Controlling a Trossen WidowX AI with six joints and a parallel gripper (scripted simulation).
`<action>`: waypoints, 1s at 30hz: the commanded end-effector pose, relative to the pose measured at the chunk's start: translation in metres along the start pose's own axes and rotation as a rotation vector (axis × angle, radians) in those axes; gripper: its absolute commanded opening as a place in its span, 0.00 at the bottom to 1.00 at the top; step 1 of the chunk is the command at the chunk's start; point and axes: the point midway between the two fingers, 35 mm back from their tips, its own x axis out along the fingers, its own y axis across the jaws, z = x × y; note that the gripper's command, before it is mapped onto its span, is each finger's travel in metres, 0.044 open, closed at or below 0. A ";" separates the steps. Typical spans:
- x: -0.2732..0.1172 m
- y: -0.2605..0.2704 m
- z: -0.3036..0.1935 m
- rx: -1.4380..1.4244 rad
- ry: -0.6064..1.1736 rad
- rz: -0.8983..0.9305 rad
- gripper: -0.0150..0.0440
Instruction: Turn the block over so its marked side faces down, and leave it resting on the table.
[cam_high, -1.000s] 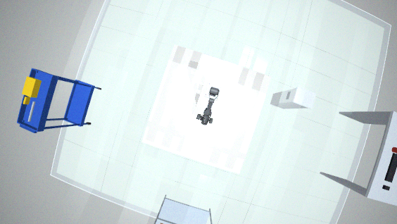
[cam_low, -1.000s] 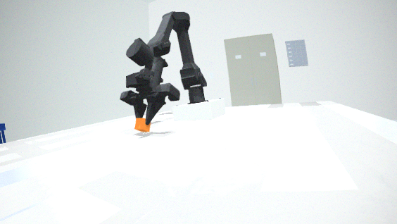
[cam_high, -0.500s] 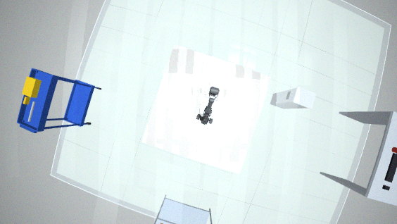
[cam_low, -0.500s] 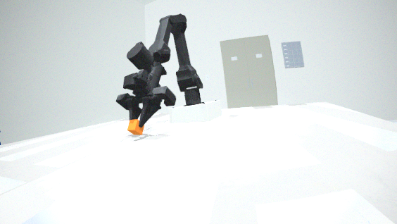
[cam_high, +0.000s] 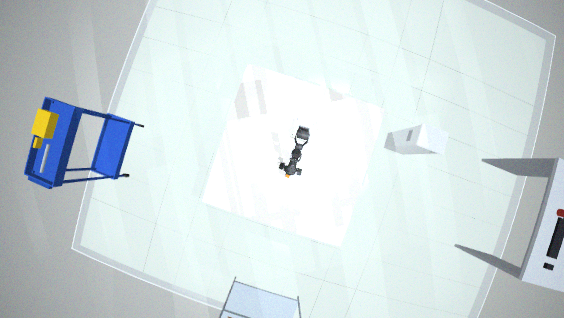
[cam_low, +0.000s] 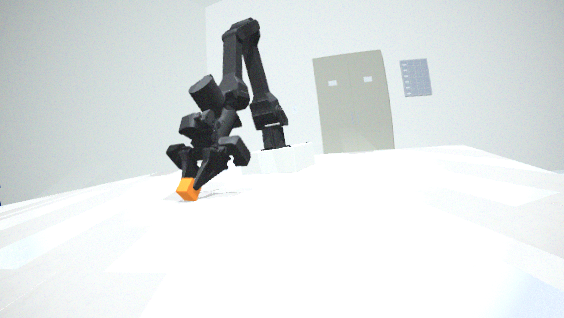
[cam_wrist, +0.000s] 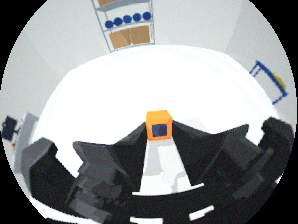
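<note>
The arm (cam_high: 296, 154) (cam_low: 235, 75) is matte black, with blocky links and, it seems, a rounded cylinder near the wrist.
</note>
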 end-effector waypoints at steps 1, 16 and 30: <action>0.003 0.001 -0.013 -0.008 -0.027 0.006 0.25; -0.012 0.000 -0.019 -0.010 -0.221 0.004 0.25; -0.015 0.000 -0.017 -0.010 -0.251 0.004 0.25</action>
